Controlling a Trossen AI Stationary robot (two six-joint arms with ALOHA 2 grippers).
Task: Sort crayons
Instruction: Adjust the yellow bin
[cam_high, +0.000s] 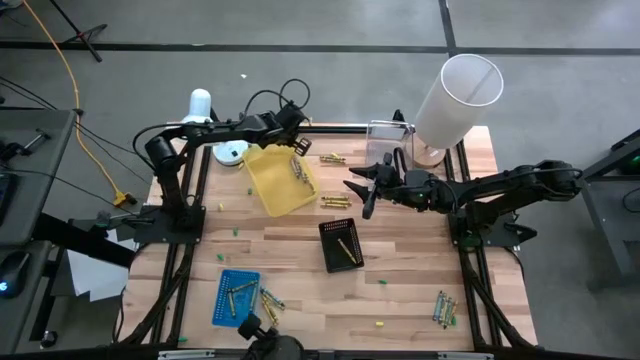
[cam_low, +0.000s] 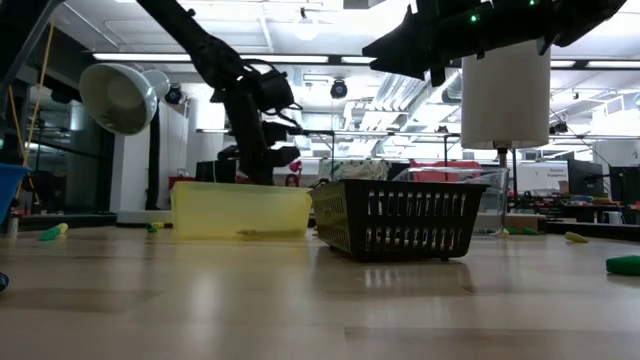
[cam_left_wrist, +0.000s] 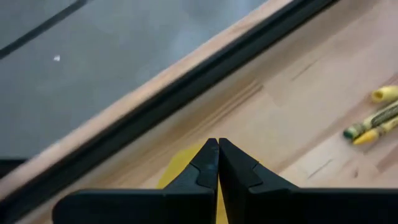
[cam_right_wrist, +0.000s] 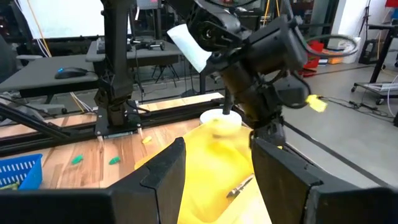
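The left claw (cam_high: 296, 143) is positioned over the far edge of the yellow tray (cam_high: 270, 185), near the back of the wooden surface (cam_high: 400, 290). The left wrist view shows its fingers (cam_left_wrist: 208, 168) pressed together with nothing between them.

The right claw (cam_high: 357, 188) is raised above the surface, between the yellow tray and the clear container (cam_high: 388, 140), and points toward the yellow tray. Its fingers (cam_right_wrist: 165, 168) are partly open and hold nothing.

Crayon locations:
- Several crayons (cam_high: 297, 170) lie inside the yellow tray, along its right side.
- One crayon (cam_high: 347, 250) lies in the black basket (cam_high: 333, 232) at the centre of the surface.
- Crayons (cam_high: 240, 292) lie in the blue tray (cam_high: 222, 300) at the front left, with more (cam_high: 270, 300) just beside it on the bare wood.
- A loose group (cam_high: 336, 201) lies between the yellow tray and the right claw.
- Another group (cam_high: 332, 158) lies near the back edge.
- A cluster (cam_high: 444, 308) lies at the front right corner.

A white cylinder (cam_high: 455, 100) stands at the back right corner. A white lamp (cam_high: 200, 103) stands at the back left.
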